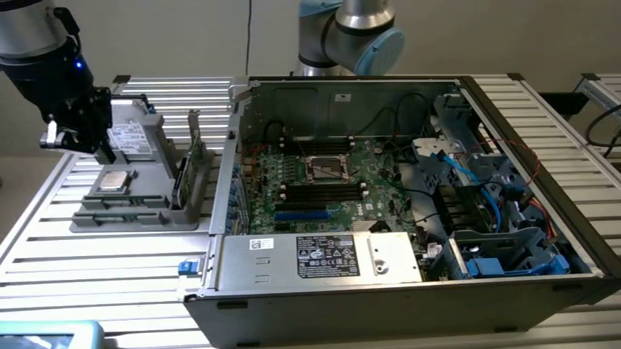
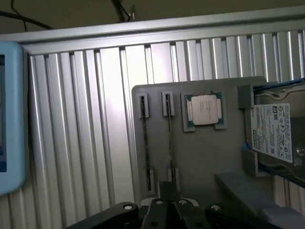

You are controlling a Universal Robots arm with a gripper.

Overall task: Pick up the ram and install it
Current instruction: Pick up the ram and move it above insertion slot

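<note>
Your gripper (image 2: 167, 207) sits closest, hanging over the grey tray (image 2: 209, 157); it's shut, with nothing in it. Meanwhile the ram (image 2: 169, 143) stands on edge in a tray slot, beside the processor (image 2: 204, 109).

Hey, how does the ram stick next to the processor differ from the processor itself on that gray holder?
The ram stick stands on its edge in end slots; the processor lies flat in a recess. The ram stick is long and narrow; the processor is square. The ram stick looks dark seen edge-on; the processor's top is silver. Both sit on the gray holder, apart from each other.
</note>
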